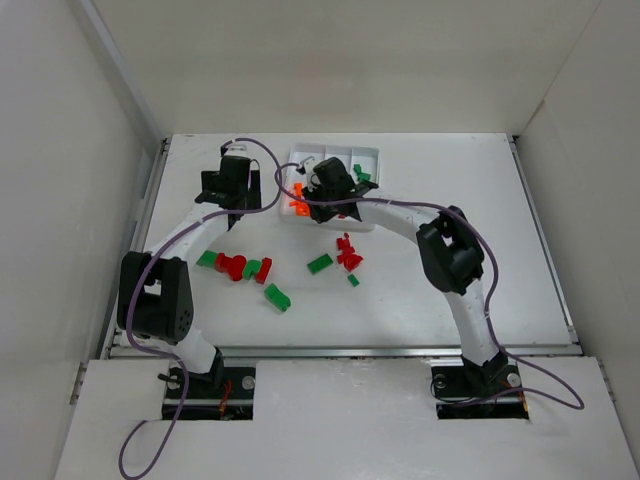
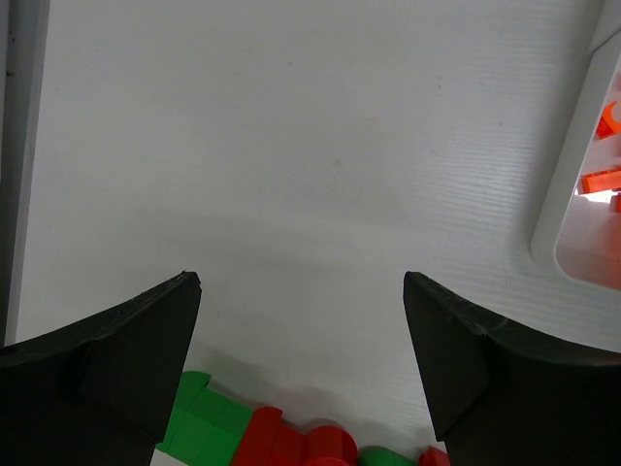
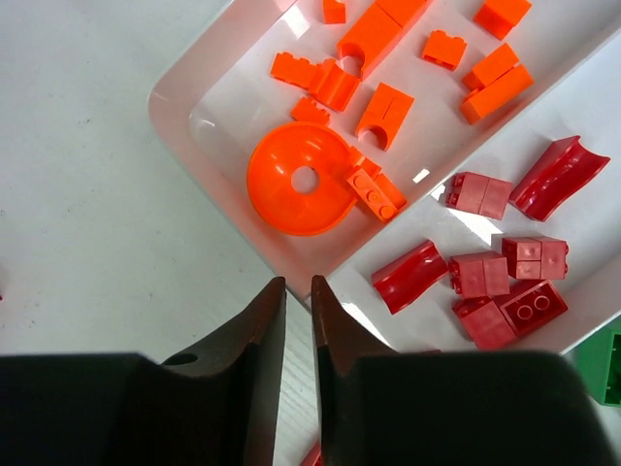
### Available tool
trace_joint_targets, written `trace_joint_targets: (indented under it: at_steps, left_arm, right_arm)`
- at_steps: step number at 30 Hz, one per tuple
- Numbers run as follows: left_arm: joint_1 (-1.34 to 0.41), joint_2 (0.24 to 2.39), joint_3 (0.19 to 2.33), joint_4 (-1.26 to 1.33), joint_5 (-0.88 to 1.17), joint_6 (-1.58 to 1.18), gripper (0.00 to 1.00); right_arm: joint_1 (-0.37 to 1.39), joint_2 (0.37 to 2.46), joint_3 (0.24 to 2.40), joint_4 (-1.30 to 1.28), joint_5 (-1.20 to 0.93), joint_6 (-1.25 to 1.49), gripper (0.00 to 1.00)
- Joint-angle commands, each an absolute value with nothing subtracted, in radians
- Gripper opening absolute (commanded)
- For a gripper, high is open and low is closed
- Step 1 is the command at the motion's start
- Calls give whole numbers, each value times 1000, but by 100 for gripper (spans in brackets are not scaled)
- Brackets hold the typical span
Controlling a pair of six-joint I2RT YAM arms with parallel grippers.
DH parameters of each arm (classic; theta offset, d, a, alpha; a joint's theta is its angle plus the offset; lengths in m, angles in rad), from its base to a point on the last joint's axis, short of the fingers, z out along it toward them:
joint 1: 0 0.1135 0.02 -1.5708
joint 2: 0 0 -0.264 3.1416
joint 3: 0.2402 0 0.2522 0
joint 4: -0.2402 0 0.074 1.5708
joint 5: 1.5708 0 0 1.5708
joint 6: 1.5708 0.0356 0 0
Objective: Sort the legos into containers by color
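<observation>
The white tray [image 1: 372, 152] stands at the back middle of the table. In the right wrist view its near corner [image 3: 209, 170] shows one compartment with orange legos and an orange dish [image 3: 301, 180], the middle one with red legos [image 3: 480, 272], and a green piece [image 3: 602, 364] beyond. My right gripper [image 1: 322, 190] [image 3: 298, 283] hangs over the tray's near edge at the divider, fingers almost together with nothing between them. My left gripper [image 1: 228, 208] [image 2: 301, 282] is wide open and empty above bare table, just past a green lego [image 2: 199, 422] and a red lego [image 2: 291, 442].
Loose legos lie on the table in front of the tray: green [image 1: 207, 259], red [image 1: 232, 266], green [image 1: 277, 297], green [image 1: 320, 263], a red cluster [image 1: 347, 252]. The tray's edge [image 2: 568, 194] is to the right of the left gripper. Walls enclose the table.
</observation>
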State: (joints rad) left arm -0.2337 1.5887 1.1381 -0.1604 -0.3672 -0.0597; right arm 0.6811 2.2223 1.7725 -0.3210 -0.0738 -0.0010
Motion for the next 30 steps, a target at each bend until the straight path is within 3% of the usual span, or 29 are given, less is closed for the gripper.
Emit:
trace_joint_targets:
  at_steps: [1, 3, 12, 25, 29, 30]
  left_arm:
    - [-232, 1563, 1134, -135, -379, -55, 83]
    - [-232, 1563, 1124, -135, -379, -55, 83]
    - [-232, 1563, 1124, -135, -379, -55, 83]
    - [-241, 1554, 1124, -135, -370, -55, 83]
    - [-241, 1554, 1124, -135, -370, -55, 83]
    - [-241, 1554, 1124, -135, -370, -55, 83]
  right_arm:
    - [687, 2208, 1730, -342, -127, -17, 21]
    - [687, 2197, 1710, -342, -138, -26, 15]
    - [687, 2140, 1614, -333, -129, -57, 8]
    - [687, 2086, 1578, -333, -133, -66, 7]
    - [687, 2030, 1569, -344, -133, -51, 31]
    - [687, 2007, 1560, -324, -120, -37, 42]
